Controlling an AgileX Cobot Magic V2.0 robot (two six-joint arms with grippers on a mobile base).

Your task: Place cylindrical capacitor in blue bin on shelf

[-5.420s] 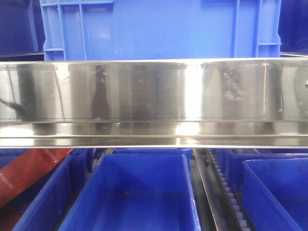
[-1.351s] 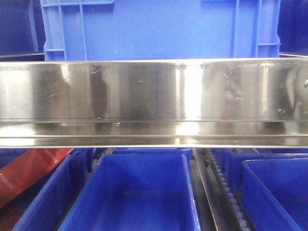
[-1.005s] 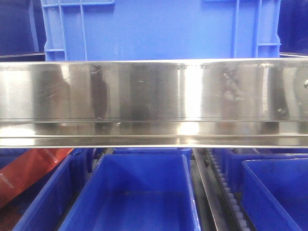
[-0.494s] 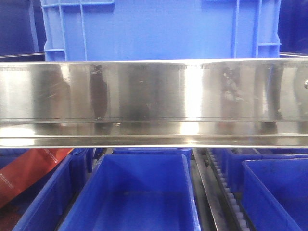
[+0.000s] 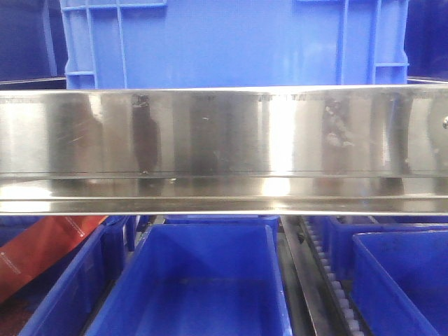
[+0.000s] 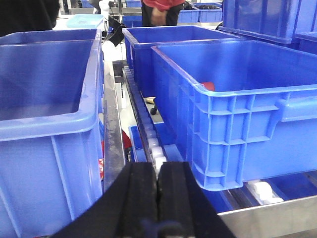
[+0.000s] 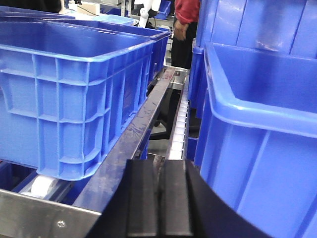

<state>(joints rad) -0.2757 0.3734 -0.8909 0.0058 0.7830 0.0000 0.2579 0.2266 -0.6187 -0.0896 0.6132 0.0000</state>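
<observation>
Nearest the wrist cameras, the left pincer [image 6: 157,198] has its black pads pressed together with nothing visible between them, and the right pincer [image 7: 159,198] is likewise pressed together and looks empty; the capacitor shows in none of the views, so where it lies cannot be told. That is the first risk: with both pincers closed on nothing, any move toward a bin would deliver nothing, and the part must be found first. Just ahead of the left pincer a narrow lane of white rollers [image 6: 154,144] runs between a blue crate on the left [image 6: 47,124] and a ribbed blue crate on the right [image 6: 233,124]; the walls stand close, so a sideways swing could knock a rim. The right pincer faces a similar gap along a blue rail [image 7: 133,144], hemmed in by crate walls on both sides [image 7: 74,99]. In the front view, the broad steel rail of the shelf [image 5: 224,140] crosses the whole frame, and reaching the open blue bin [image 5: 203,280] beneath means passing under that edge, where a forearm might catch. A person in red [image 7: 185,20] stands farther back.
</observation>
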